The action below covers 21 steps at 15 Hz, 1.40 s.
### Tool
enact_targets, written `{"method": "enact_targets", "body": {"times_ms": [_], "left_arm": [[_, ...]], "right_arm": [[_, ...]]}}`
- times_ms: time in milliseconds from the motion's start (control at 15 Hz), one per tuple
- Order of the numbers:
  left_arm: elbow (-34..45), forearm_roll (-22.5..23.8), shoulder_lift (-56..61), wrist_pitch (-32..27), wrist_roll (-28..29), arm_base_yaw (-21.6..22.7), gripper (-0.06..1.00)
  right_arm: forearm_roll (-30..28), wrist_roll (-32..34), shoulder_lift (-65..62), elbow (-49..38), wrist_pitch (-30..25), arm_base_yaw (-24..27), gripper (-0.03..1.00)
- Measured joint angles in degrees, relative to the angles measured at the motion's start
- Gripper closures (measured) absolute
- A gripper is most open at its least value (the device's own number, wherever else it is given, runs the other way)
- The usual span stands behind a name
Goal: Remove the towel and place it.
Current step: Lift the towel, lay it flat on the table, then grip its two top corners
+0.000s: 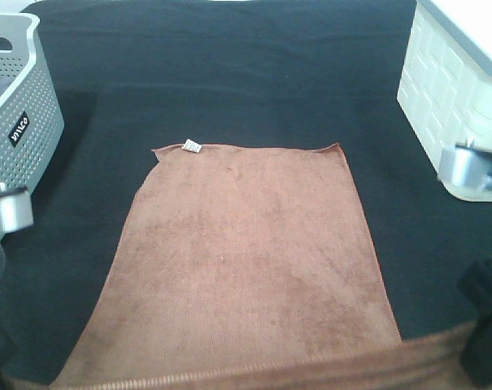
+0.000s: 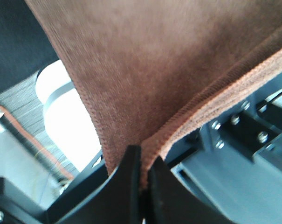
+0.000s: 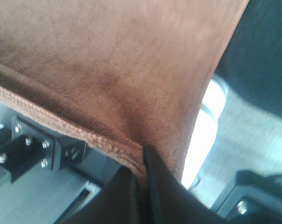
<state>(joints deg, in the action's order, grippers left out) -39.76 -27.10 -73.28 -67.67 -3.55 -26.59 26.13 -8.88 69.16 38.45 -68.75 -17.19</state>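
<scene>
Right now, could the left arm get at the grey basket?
Probably yes for position: the grey basket stands on that arm's side with only black cloth between. But the left claw is shut on a corner of the towel, so it would drag along.

Left claw (image 2: 143, 161) tight on the towel (image 2: 154, 70) hem; right claw (image 3: 141, 165) likewise

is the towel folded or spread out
Spread, not folded: the towel lies flat in one layer on the black table cloth, its near hem pinched by the left gripper and right gripper.
</scene>
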Motion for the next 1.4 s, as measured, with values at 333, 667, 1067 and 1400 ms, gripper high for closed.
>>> {"method": "enact_targets", "body": {"times_ms": [333,667,1067,1400], "left_arm": [[4.8,-1.9,0.1,0.1,5.3,-9.6,0.94],[8.5,-5.7,0.1,0.2,7.7,-15.9,0.94],[7.3,-3.4,-0.1,0.4,10.4,-15.9,0.94],[6.4,-2.6,-6.4,3.7,9.9,-15.2,0.94]], "right_arm": [[3.7,0.0,-4.4,-9.1,-0.6,0.0,0.96],[6.1,0.1,-8.1,-14.3,-0.9,0.0,0.96],[5.7,0.1,-7.8,-12.7,-0.9,0.0,0.96],[3.2,-1.4,1.8,-8.8,-0.5,0.0,0.96]]}}
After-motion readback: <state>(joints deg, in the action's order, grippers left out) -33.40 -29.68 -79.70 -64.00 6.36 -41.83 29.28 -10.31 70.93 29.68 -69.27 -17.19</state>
